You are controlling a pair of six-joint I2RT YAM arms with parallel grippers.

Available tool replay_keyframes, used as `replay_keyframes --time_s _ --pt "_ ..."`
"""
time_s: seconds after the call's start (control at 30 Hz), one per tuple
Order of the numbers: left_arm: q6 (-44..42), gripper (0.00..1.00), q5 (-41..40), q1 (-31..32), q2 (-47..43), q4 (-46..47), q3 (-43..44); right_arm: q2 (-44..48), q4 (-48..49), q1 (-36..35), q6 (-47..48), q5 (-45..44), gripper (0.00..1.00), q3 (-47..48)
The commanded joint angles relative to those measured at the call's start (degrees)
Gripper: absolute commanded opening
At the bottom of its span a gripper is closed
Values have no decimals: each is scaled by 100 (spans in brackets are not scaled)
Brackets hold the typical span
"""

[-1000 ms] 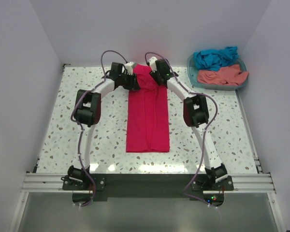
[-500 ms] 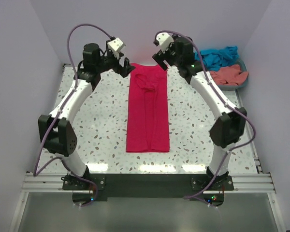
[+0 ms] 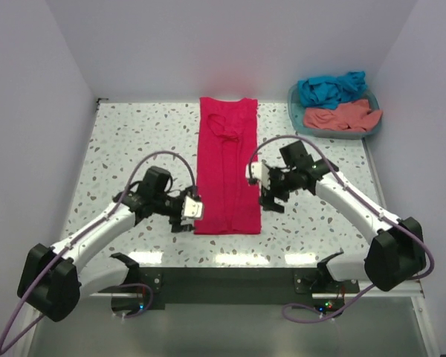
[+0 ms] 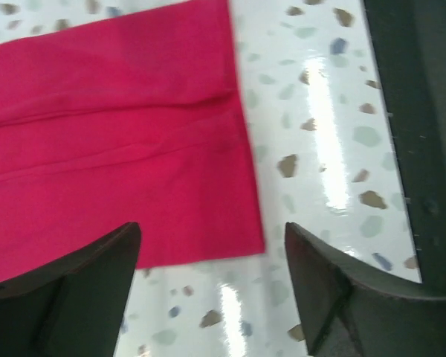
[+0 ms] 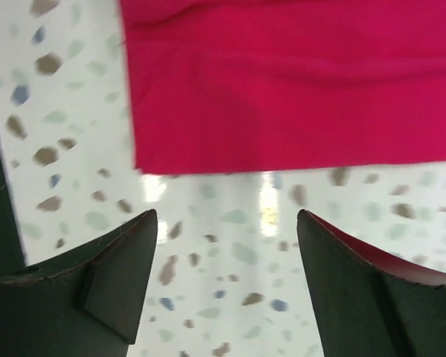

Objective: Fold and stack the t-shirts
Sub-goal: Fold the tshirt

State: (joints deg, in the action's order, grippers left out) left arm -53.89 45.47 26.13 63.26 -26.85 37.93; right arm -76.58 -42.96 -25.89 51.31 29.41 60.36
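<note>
The crimson-pink t-shirt (image 3: 227, 163) lies flat on the table, folded into a long narrow strip running from the back edge to near the front. My left gripper (image 3: 190, 210) is open and empty beside the strip's near left corner, which shows in the left wrist view (image 4: 134, 149). My right gripper (image 3: 262, 190) is open and empty beside the strip's near right edge, seen in the right wrist view (image 5: 297, 82). The teal-blue t-shirt (image 3: 331, 87) and the salmon-coral t-shirt (image 3: 342, 116) lie crumpled in the teal basket (image 3: 296, 119).
The basket stands at the back right corner of the speckled table (image 3: 134, 149). White walls close in the left, back and right sides. A dark rail (image 3: 230, 279) runs along the table's front edge.
Both arms have swung from the shirt's far end at the back of the table down to its near end. The top of the shirt now lies spread flat at the back edge.
</note>
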Motion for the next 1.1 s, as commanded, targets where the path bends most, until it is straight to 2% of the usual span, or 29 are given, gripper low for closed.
replay_keyframes --time_s 0.0,0.13,0.27,0.43,0.7,0.8,0.9,0.97,1.07 --pt "-543 78 -152 462 -79 521 -478 257 -135 -302 810 417 78 -717" --pt "-702 69 -328 753 265 892 -734 187 340 -653 810 364 66 -1201" --pt "-1071 60 -512 762 599 901 -796 99 867 -1154 863 118 56 -1675" --pt "-1343 59 -575 762 740 1033 -972 -68 1289 -1479 811 -66 53 -1887" --pt "-1502 58 -733 762 1047 1156 -1025 -490 1923 -1630 696 -594 51 -2054" --pt "-1607 55 -829 762 1258 1156 -963 -586 1958 -1656 731 -699 46 -2054" --pt "-1756 50 -873 762 1443 1103 -911 -665 1976 -1682 775 -822 41 -2081" --pt "-1765 42 -926 762 1601 1112 -867 -718 2116 -1718 775 -945 37 -2160" --pt "-1818 31 -988 762 1803 945 -726 -823 2222 -1735 688 -1139 22 -2213"
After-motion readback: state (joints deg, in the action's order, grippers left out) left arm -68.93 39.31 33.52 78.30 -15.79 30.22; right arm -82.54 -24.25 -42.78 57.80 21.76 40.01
